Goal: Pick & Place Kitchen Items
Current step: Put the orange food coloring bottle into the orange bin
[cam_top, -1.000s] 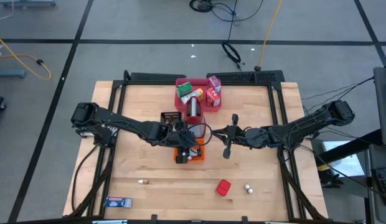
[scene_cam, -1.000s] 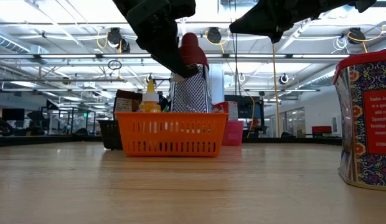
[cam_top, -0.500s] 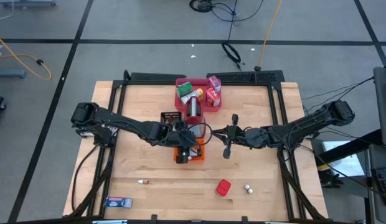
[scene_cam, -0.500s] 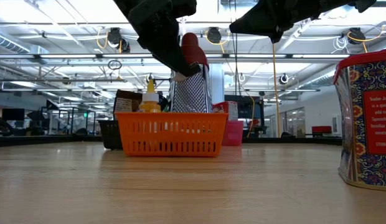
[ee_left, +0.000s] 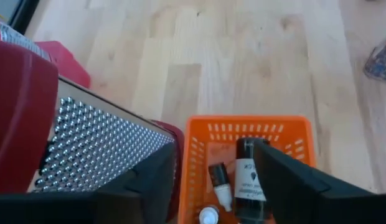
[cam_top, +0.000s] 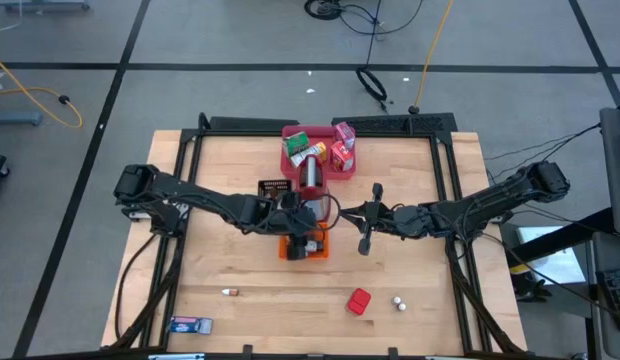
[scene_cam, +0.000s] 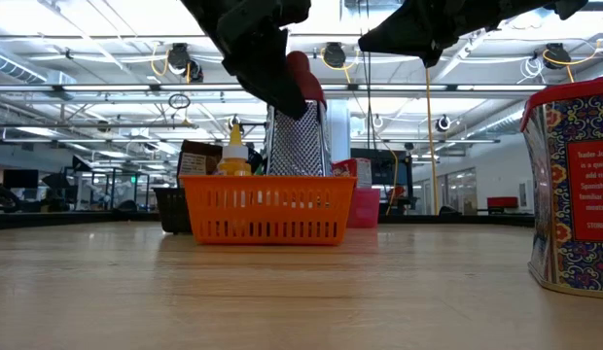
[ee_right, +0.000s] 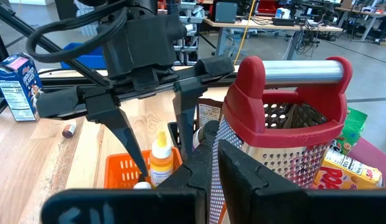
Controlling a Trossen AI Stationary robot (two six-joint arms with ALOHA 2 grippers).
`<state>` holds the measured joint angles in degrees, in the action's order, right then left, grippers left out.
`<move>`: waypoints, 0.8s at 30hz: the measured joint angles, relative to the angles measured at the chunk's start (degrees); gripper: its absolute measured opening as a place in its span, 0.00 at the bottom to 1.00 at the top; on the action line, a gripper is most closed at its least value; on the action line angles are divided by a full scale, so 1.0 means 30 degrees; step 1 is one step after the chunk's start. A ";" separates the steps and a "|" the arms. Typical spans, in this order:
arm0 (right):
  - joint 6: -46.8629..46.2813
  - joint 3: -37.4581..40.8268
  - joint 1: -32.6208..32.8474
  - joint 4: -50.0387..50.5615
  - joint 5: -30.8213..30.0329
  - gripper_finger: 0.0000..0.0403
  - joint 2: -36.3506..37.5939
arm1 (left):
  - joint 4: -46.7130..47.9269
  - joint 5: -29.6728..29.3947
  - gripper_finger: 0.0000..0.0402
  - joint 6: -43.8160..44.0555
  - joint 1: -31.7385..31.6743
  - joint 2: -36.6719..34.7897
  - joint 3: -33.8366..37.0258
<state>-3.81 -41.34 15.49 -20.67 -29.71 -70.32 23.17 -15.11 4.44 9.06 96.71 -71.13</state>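
Since the left gripper (cam_top: 302, 226) hangs right over the orange basket (cam_top: 304, 248) with its fingers (ee_right: 123, 138) spread apart and nothing between them, my read is a drop just made there or a reach in for a pick; can't tell which. The basket sits near table centre and holds a dark bottle (ee_left: 249, 179) plus 2 small white-capped bottles (ee_left: 219, 184), which suits it as the sorting bin.

Going left to right on the table:
- blue carton (cam_top: 190, 325) standing upright at 8 o'clock, near the front edge, not yet sorted
- tiny shaker (cam_top: 229, 292) at 7 o'clock, loose on the wood
- black basket (cam_top: 274, 187) just beyond the orange one
- grater (cam_top: 310, 176), red handle, upright between the orange basket and the pink tray (cam_top: 290, 158) at 12 o'clock; the tray holds green and red cartons
- red box (cam_top: 359, 301) at 5 o'clock, 2 white shakers (cam_top: 398, 301) just beside it

Right gripper (cam_top: 367, 228) waits at 3 o'clock of the basket, fingers pressed together, empty, close beside the left arm's work zone.
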 joint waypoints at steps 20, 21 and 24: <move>-0.0007 -0.0007 -0.0004 0.0299 0.0000 0.04 0.0000 | 0.2890 0.4485 0.63 0.2491 0.1056 0.0000 0.0000; -0.0007 -0.0007 0.0000 0.0301 0.0000 0.04 0.0000 | 0.3450 0.4681 0.63 0.2739 0.1274 0.0000 0.0000; -0.0007 0.0000 0.0000 0.0299 0.0000 0.04 0.0000 | 0.5194 0.5254 0.63 0.3561 0.1998 0.0000 0.0000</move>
<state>-3.84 -41.34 15.49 -19.77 -29.71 -70.32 38.75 0.65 15.12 15.05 96.71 -71.13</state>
